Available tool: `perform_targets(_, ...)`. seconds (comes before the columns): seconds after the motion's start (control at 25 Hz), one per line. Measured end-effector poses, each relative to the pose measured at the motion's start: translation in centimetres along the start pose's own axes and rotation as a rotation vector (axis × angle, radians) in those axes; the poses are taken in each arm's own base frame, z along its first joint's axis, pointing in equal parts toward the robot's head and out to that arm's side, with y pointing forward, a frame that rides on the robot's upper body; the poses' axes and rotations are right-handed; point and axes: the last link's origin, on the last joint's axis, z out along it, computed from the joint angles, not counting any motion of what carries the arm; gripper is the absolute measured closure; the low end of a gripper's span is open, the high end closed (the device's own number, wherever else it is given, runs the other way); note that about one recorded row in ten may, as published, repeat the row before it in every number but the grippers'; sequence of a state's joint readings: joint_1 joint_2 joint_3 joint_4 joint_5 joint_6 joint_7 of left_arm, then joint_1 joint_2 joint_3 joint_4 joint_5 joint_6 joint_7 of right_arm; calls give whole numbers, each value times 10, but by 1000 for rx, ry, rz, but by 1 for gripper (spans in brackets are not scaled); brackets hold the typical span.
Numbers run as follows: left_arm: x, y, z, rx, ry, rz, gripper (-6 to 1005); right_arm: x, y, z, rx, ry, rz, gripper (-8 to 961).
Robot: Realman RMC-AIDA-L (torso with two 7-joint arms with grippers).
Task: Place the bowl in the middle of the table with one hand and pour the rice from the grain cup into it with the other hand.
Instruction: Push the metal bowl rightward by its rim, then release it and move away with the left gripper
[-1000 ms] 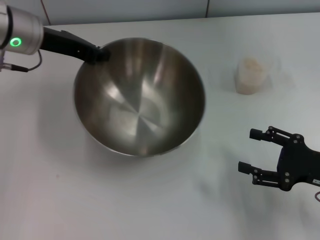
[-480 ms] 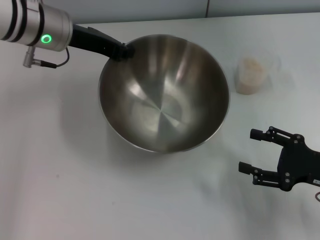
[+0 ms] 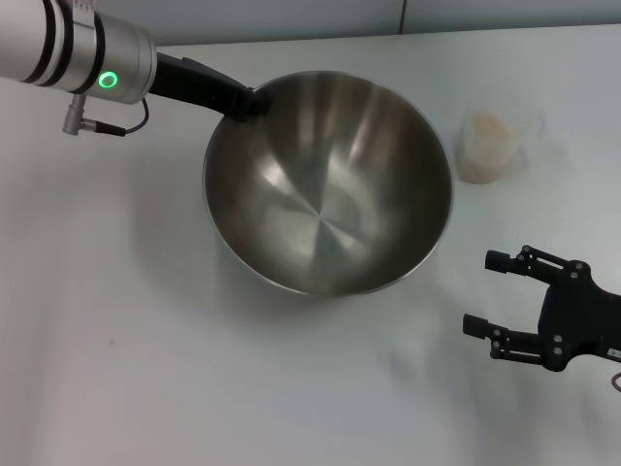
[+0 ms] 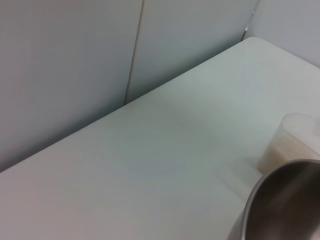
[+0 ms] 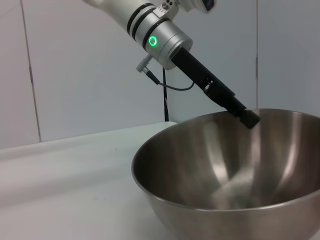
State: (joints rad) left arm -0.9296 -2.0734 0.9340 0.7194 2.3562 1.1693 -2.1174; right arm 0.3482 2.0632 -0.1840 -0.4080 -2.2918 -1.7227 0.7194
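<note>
The steel bowl [image 3: 328,184] sits near the middle of the white table [image 3: 116,320], tilted a little toward the front. My left gripper [image 3: 254,102] is shut on the bowl's far left rim. The bowl also shows in the right wrist view [image 5: 230,170], with the left gripper [image 5: 248,119] on its rim, and in the left wrist view [image 4: 282,205]. The clear grain cup [image 3: 485,146] with beige rice [image 3: 484,159] stands to the right of the bowl; it also shows in the left wrist view [image 4: 295,142]. My right gripper [image 3: 493,291] is open and empty at the front right, away from the cup.
A grey wall [image 3: 291,17] runs along the table's far edge. Bare tabletop lies in front of the bowl and at the left.
My left gripper has carried the bowl to the right, toward the table's middle and the cup. The right arm has not moved.
</note>
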Motion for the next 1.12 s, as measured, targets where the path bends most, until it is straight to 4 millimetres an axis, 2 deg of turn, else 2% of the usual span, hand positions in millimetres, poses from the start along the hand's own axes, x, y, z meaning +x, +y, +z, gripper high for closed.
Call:
perform_targets(0.44,-1,0,3,0,6,-10,956,0,0,0,0,0,0,127)
perform_targets(0.72,-14,-3,13,12,2,-31,956,-1,0,1,-3,-2,-2,127)
perform_targets(1.12,-19,-5,14,19,4,-53,956,-2,0,2,-10,-10,-2,126)
